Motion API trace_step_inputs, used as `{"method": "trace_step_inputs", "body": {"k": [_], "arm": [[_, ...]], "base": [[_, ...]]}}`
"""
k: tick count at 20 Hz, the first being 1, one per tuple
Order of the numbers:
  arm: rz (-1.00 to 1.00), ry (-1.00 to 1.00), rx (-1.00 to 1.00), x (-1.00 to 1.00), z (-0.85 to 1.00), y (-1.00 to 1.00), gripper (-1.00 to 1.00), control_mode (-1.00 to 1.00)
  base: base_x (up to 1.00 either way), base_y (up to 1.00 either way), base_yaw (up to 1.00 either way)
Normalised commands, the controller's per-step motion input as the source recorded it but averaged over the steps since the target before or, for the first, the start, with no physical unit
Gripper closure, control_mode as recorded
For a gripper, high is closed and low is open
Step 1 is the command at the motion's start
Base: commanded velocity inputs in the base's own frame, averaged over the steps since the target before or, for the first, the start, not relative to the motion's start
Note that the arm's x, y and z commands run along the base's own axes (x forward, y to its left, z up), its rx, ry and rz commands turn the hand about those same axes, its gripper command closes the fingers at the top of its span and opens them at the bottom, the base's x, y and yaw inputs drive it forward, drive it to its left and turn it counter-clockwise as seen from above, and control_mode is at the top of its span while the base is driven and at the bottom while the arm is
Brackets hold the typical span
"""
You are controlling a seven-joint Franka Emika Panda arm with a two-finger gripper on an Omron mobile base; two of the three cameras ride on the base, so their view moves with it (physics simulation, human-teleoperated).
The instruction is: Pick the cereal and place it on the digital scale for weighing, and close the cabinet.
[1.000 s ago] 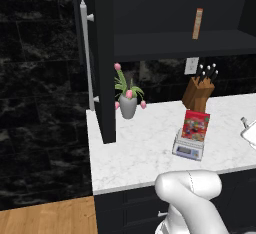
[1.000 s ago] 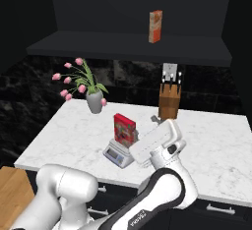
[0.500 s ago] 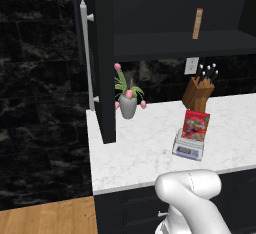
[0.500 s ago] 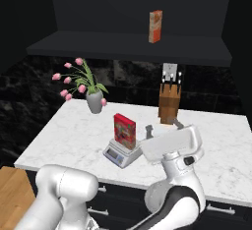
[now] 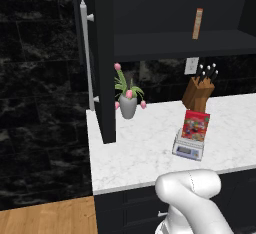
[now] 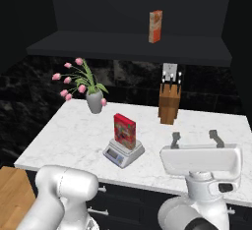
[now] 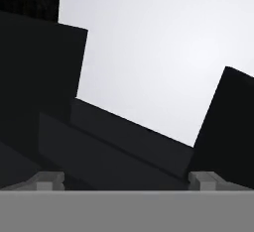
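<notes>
The red cereal box [image 5: 196, 125] [image 6: 124, 131] stands upright on the silver digital scale [image 5: 187, 149] [image 6: 122, 154] on the white marble counter. The black cabinet stands open above it: its left door [image 5: 103, 63] juts out edge-on, with a silver bar handle [image 5: 85, 53]. My gripper [image 6: 195, 137] is right of the scale over the counter's front edge, fingers pointing up, open and empty. In the hand view the gripper [image 7: 127, 179] looks up at dark cabinet panels [image 7: 34, 82].
A narrow tan-orange box [image 5: 198, 23] [image 6: 155, 26] stands on the cabinet shelf [image 6: 128, 47]. A vase of pink tulips [image 5: 128, 103] [image 6: 93, 99] and a knife block [image 5: 197, 93] [image 6: 169, 107] sit at the back of the counter [image 6: 64, 135].
My hand has swung right, away from the cereal, and turned until its fingers point up. The cereal stays upright on the scale.
</notes>
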Motion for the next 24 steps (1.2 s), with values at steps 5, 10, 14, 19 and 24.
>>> {"method": "trace_step_inputs", "body": {"k": [5, 10, 14, 19, 24], "arm": [[-0.04, 0.16, 0.15, -0.56, 0.08, -0.56, -1.0, -1.0], [-0.02, 0.31, 0.15, -0.07, 0.17, -0.71, -1.0, -1.0], [0.0, 0.28, 0.13, 0.0, 0.02, -0.77, -1.0, -1.0], [0.0, 0.28, 0.03, 0.0, -0.26, -0.42, -1.0, -1.0], [0.0, 0.03, 0.0, -0.31, -0.58, -0.04, -1.0, -1.0]], "base": [[0.0, 0.0, 0.0], [0.0, 0.0, 0.0], [0.0, 0.0, 0.0], [0.0, 0.0, 0.0], [0.0, 0.0, 0.0]]}}
